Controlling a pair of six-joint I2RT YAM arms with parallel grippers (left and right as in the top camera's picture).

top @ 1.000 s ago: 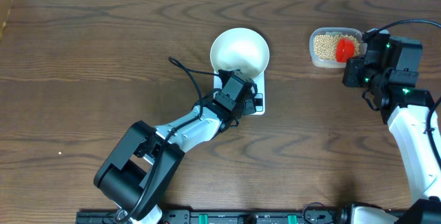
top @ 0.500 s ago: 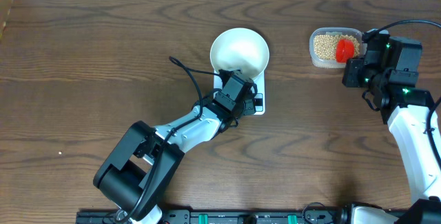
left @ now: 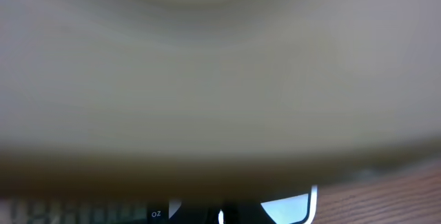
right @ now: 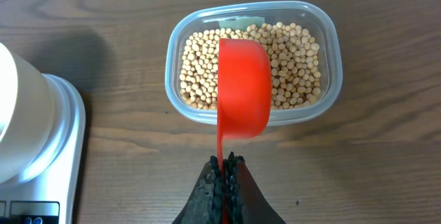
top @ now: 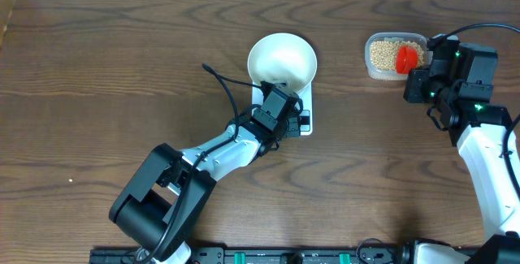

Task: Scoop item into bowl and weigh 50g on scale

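The white bowl (top: pixel 282 61) stands on the white scale (top: pixel 307 101); it fills the left wrist view (left: pixel 220 65) as a blur, with the scale's front (left: pixel 289 209) below it. My left gripper (top: pixel 282 100) is low at the scale's front edge, against the bowl's near side, fingers together (left: pixel 220 217). My right gripper (top: pixel 416 74) is shut on the handle of the red scoop (right: pixel 243 89), whose cup hangs on its side over the tan beans (right: pixel 293 65) in the clear tub (right: pixel 332 93). No beans show in the bowl.
The clear tub (top: pixel 370 69) sits at the back right of the brown wooden table. The scale (right: pixel 62 141) and bowl (right: pixel 17 114) lie to its left in the right wrist view. A black cable loops from the left arm beside the bowl.
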